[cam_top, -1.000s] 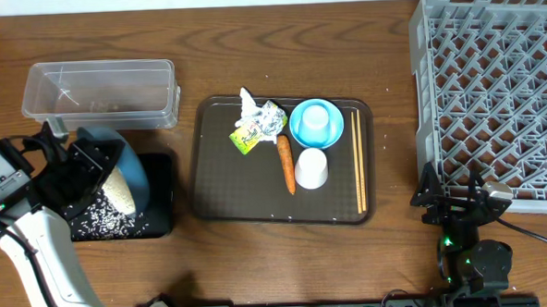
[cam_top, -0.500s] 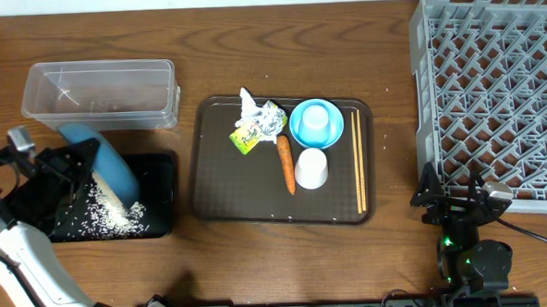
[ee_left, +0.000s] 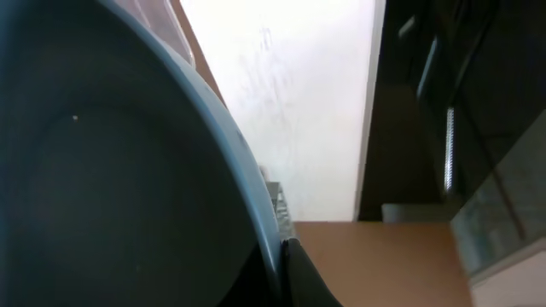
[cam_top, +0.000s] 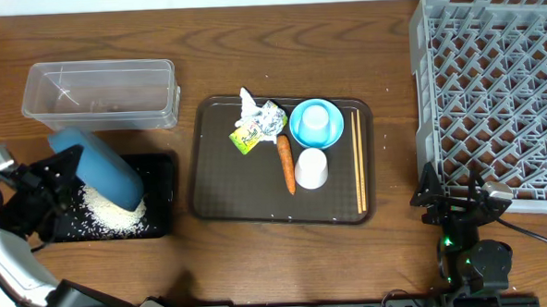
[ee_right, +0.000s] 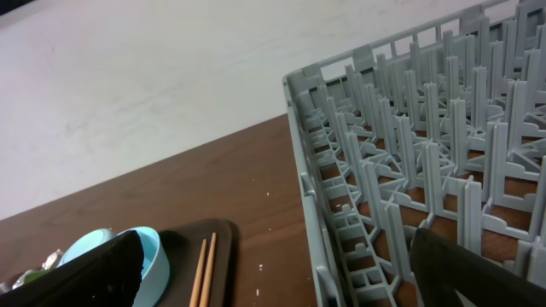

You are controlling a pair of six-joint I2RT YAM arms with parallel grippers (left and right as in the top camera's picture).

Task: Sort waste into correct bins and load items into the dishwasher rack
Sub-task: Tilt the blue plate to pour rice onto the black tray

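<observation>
My left gripper [cam_top: 54, 174] is shut on the rim of the blue plate [cam_top: 98, 166] and holds it steeply tilted over the black tray [cam_top: 161, 191]. White rice [cam_top: 109, 209] lies heaped on that tray under the plate's lower edge. In the left wrist view the plate [ee_left: 102, 170] fills the left side. The wrapper [cam_top: 258, 124], carrot [cam_top: 286, 162], light-blue bowl [cam_top: 302, 134] with the pale-blue cup [cam_top: 316, 120] in it, white cup [cam_top: 311, 168] and chopsticks [cam_top: 358, 159] lie on the brown serving tray [cam_top: 210, 189]. My right gripper [cam_top: 451, 197] is open and empty beside the grey rack [cam_top: 493, 98].
The clear tub [cam_top: 100, 92] stands just behind the black tray, with nothing visible in it. The rack's near corner [ee_right: 341, 170] is close to my right gripper, and the chopsticks [ee_right: 203, 273] and the bowl [ee_right: 149, 256] lie to its left.
The left arm has drawn back to the left and tipped the plate steeper. The rice has slid off the plate into a heap on the black tray. The right arm has not moved.
</observation>
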